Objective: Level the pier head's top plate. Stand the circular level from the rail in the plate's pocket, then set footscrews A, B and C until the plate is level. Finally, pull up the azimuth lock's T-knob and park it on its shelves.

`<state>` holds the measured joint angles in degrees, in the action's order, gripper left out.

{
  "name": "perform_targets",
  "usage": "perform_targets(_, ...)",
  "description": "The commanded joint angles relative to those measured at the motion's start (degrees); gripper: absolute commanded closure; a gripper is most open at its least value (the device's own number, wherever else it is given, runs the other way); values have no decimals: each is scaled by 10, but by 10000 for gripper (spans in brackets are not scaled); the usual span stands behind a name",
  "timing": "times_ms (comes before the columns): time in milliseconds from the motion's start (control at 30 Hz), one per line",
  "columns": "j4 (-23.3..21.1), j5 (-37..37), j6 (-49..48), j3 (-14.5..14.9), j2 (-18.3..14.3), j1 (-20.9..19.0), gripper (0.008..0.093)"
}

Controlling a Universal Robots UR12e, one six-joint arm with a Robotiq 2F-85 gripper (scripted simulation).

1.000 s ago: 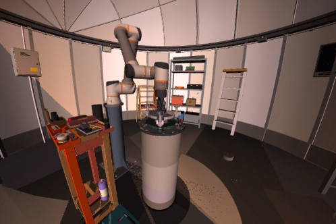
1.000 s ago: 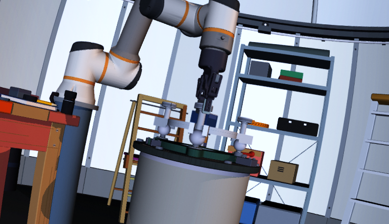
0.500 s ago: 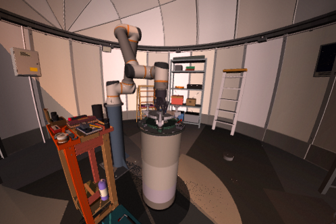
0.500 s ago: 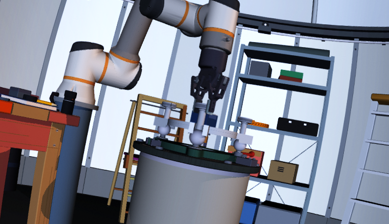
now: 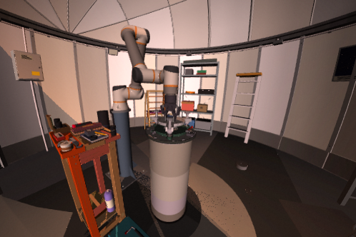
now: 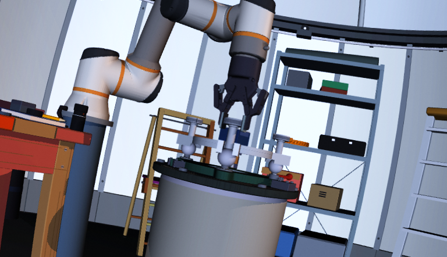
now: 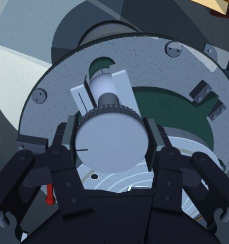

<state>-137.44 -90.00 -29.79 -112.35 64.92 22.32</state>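
Observation:
On top of the round pier (image 5: 170,171) the pale top plate (image 6: 230,147) rests on three footscrews with ball feet over a dark green base. My gripper (image 6: 233,122) comes straight down on the middle, nearest footscrew (image 6: 232,122) and is closed on its knurled knob (image 7: 111,142), whose black index line points left. Two other footscrews stand to the left (image 6: 194,121) and right (image 6: 281,138). A red-tipped lever (image 7: 50,195) shows low at the plate's edge. The circular level and the T-knob I cannot make out; the gripper hides the plate's centre.
Behind the pier stand a metal shelf unit (image 5: 199,94) with boxes and a wooden frame (image 6: 164,162). A white ladder (image 5: 243,105) leans on the right wall. An orange tool cart (image 5: 84,167) stands left of the pier, beside my arm's blue pedestal (image 5: 123,142).

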Motion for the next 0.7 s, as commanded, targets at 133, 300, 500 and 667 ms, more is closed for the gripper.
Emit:
perform_targets(133, 0, 0, -87, 0, 0, 0, 934)
perform_targets(300, 0, 0, -177, 0, 0, 0, 934)
perform_targets(500, 0, 0, -281, 0, 0, 0, 934)
perform_targets(667, 0, 0, -365, 1, 1, 0, 934)
